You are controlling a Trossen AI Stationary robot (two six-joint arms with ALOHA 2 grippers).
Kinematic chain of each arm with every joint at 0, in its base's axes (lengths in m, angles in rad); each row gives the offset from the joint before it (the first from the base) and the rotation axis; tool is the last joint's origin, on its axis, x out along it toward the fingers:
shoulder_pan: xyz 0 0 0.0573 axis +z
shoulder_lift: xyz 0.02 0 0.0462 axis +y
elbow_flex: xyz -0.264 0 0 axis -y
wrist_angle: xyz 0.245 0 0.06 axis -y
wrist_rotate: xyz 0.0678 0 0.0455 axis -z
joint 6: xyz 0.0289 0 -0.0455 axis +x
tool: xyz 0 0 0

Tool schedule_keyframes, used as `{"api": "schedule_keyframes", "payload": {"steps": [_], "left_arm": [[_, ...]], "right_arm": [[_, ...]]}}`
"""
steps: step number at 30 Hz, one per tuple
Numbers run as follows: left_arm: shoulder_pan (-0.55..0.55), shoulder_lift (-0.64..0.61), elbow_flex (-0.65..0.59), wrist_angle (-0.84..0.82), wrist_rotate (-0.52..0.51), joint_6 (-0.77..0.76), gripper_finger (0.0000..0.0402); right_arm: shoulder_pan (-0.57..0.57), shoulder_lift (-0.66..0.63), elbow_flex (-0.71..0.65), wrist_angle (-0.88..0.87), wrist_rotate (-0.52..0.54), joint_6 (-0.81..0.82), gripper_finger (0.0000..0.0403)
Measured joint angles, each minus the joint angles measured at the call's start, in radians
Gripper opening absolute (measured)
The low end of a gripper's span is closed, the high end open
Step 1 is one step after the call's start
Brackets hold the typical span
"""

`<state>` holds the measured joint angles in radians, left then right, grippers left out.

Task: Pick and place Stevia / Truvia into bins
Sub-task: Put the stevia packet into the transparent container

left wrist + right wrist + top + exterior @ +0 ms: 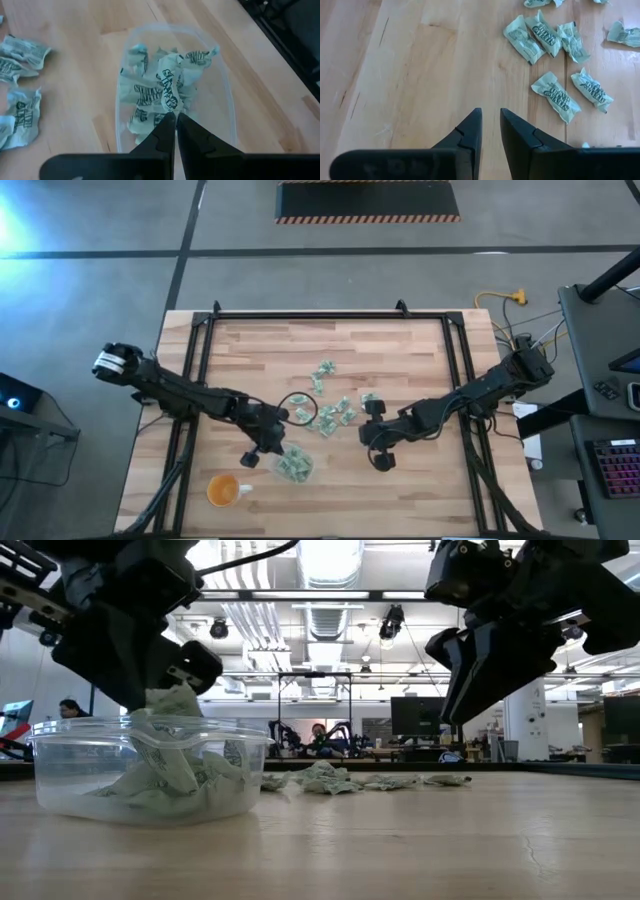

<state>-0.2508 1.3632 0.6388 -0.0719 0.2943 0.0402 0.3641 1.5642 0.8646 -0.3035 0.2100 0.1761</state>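
The clear plastic bin (293,465) (170,95) (150,772) stands near the table's near edge and holds several pale green Stevia packets. My left gripper (268,446) (175,116) is above the bin, shut on one packet (169,90) (176,700). More packets (335,412) (547,37) (330,778) lie flat on the wood at the table's middle. My right gripper (378,448) (490,117) (458,710) hovers over bare wood right of the bin and near of the loose packets, its fingers a narrow gap apart and holding nothing. My left gripper pinches one crumpled packet by its end (170,111) between the two fingertips, coming from above and slanting down. The packet reaches out past the fingertips over the pile in the bin; whether its far end touches the pile, I cannot tell.
A small orange cup (222,490) stands left of the bin by the near edge. A dark ring (298,408) of cable on my left arm hangs above the wood just far of the bin. Black frame rails (200,370) run along the table's sides. Bare wood lies around my right gripper.
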Motion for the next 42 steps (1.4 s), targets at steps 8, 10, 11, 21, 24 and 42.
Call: {"api": "schedule_keyframes", "payload": {"steps": [8,10,11,21,24,42], "left_arm": [[0.0,-0.009,-0.002,0.024,-0.004,0.021,0.0],[0.0,-0.008,-0.003,0.038,-0.004,0.026,0.0],[0.0,-0.005,-0.003,0.047,-0.005,0.031,0.0],[-0.005,0.008,-0.004,0.083,-0.004,0.033,0.0049],[-0.006,0.017,-0.005,0.081,-0.003,0.017,0.0073],[-0.004,-0.185,0.027,-0.034,-0.553,0.016,0.0092]], "right_arm": [[0.0,0.0,-0.003,0.002,0.0,0.0,0.0059],[0.0,0.0,-0.003,0.001,0.0,0.0,0.0059],[0.0,0.0,-0.003,0.001,0.0,0.0,0.0059],[0.0,0.0,-0.004,-0.001,0.0,0.0,0.0059],[0.0,0.0,-0.004,-0.004,0.0,0.0,0.0059],[-0.014,0.0,-0.061,-0.071,0.34,0.05,0.0059]]}}
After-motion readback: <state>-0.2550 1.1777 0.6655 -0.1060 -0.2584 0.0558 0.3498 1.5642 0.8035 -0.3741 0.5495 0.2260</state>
